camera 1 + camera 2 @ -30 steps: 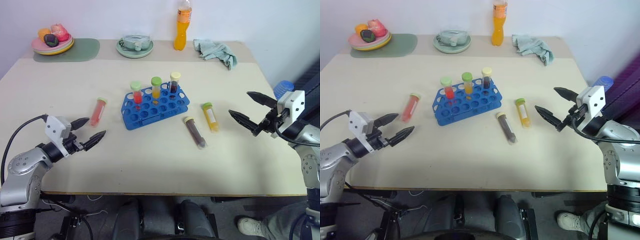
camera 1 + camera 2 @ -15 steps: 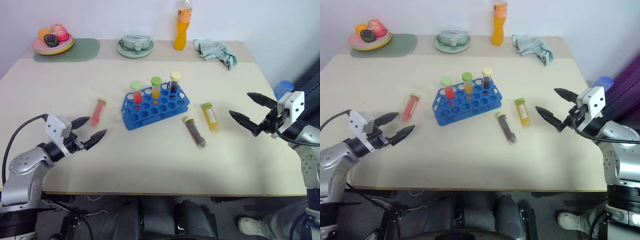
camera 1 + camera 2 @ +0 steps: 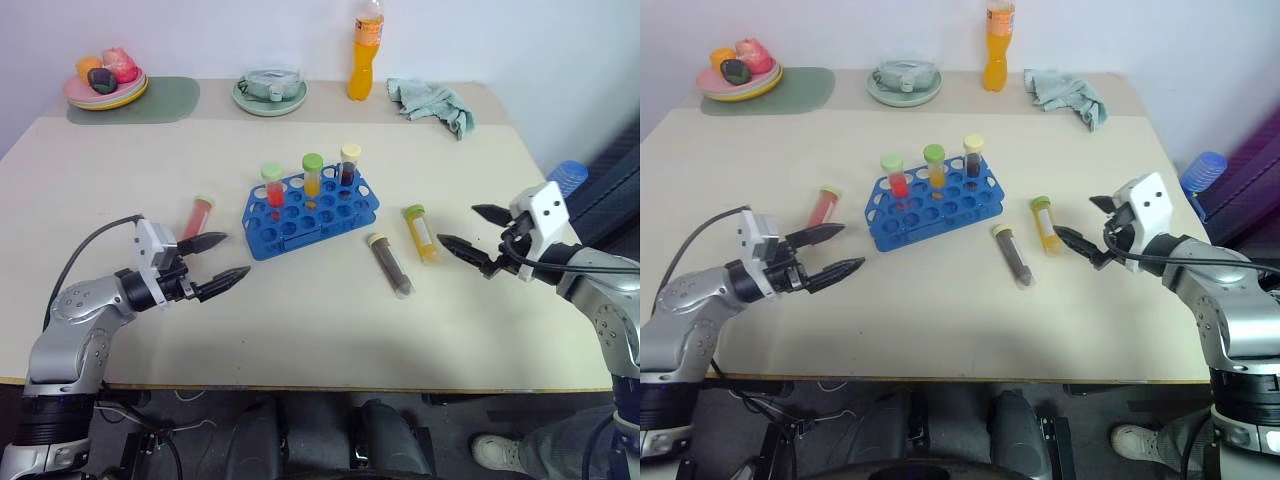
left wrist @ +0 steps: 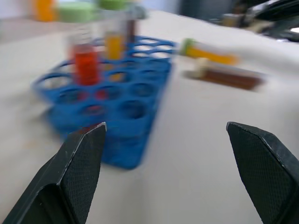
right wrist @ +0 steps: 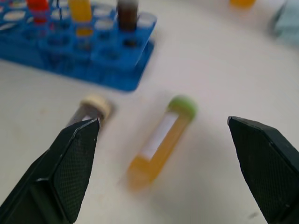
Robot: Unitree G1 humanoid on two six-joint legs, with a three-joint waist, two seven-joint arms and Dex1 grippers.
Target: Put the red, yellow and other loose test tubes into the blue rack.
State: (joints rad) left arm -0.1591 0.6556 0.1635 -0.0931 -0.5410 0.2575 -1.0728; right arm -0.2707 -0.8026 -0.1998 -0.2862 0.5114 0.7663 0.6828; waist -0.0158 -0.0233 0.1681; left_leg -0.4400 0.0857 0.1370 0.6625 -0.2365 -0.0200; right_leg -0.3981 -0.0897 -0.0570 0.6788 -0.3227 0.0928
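The blue rack (image 3: 311,213) stands mid-table with three capped tubes upright in its back row. A red tube (image 3: 197,221) lies to its left. A yellow tube (image 3: 421,234) with a green cap and a dark brown tube (image 3: 390,265) lie to its right; both also appear in the right wrist view as the yellow tube (image 5: 159,142) and the brown tube (image 5: 89,110). My left gripper (image 3: 222,262) hovers open just right of the red tube, pointing toward the rack (image 4: 112,93). My right gripper (image 3: 464,232) is open, just right of the yellow tube.
Along the table's far edge sit a plate of fruit (image 3: 105,82) on a green mat, a bowl (image 3: 269,92), an orange drink bottle (image 3: 366,52) and a crumpled teal cloth (image 3: 433,104). A blue-capped object (image 3: 567,178) stands beyond the table's right edge.
My left gripper has swung right and turned toward the rack. My right gripper has moved left and dipped, closing in on the yellow tube. The tubes have not moved.
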